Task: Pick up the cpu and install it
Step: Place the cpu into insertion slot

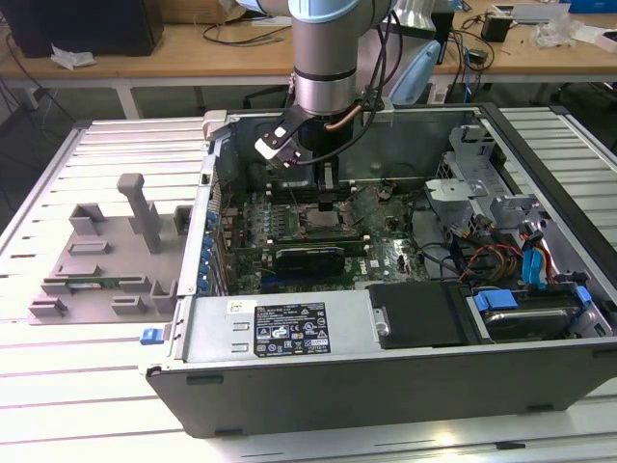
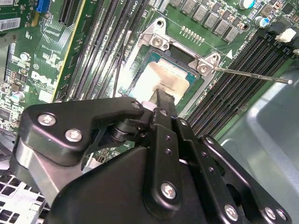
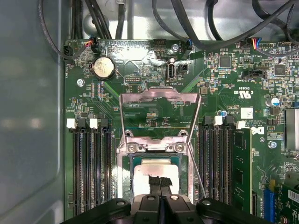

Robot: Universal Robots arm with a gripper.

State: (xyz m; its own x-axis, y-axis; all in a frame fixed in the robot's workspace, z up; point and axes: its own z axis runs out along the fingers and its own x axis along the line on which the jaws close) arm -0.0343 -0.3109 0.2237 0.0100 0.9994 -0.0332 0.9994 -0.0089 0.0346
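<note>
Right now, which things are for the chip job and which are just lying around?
For the job: cpu, socket frame, gripper.
Just lying around: coin battery, blue cables, long black card.

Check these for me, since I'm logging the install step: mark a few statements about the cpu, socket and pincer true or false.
1. The cpu lies in the socket. True.
2. The socket's load plate is closed over the cpu. False: it stands flipped open.
3. The pincer hangs outside the computer case. False: it is inside, down at the cpu.
4. Memory slots flank the socket on both sides. True.
</note>
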